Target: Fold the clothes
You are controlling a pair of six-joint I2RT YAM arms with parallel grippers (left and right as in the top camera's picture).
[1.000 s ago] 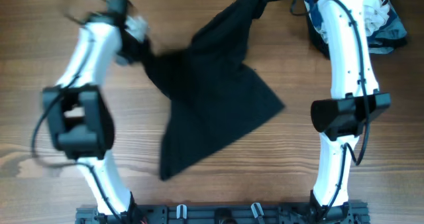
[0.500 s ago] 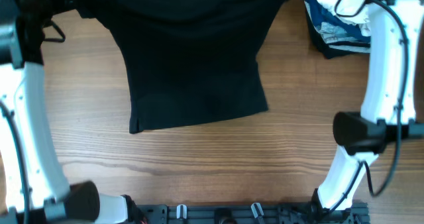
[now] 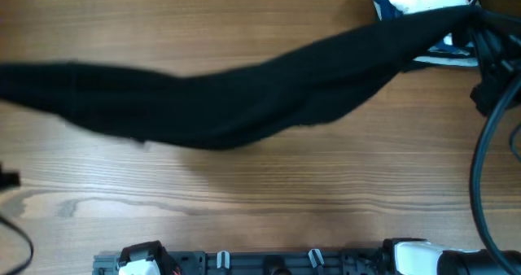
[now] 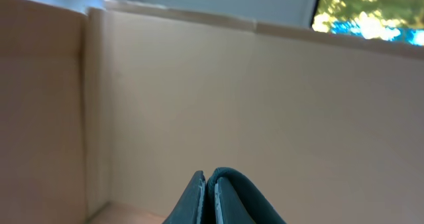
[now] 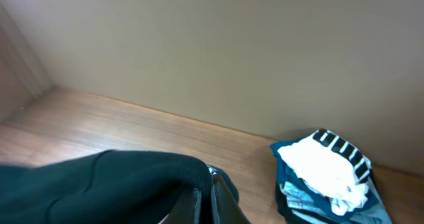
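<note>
Both arms have swung wide since half a second ago: their white links, which then flanked the overhead view, are out of it, and the black garment (image 3: 244,104), then a broad panel hanging from the top edge, is drawn out into one long band. Seen from its own wrist camera, the left gripper (image 4: 207,196) has its two dark tips pressed together with only a hairline between them and dark cloth bunched right at them; it is clamped on one end of the garment, raised and facing a plain beige wall (image 4: 265,105). The right gripper (image 5: 202,207) is likewise pinched closed on the cloth, its tips mostly wrapped in black fabric that runs away to the left of that view above the wooden table (image 5: 132,124). From above, the garment spans from the left edge to the upper right corner, sagging and thickest in the middle; whether that low middle touches the wood cannot be told. A pile of clothes (image 5: 324,174), white on blue, lies in the far right corner, just beside the garment's right end. Black cables (image 3: 488,80) loop down the right edge, and the mounting rail (image 3: 269,263) runs along the bottom
</note>
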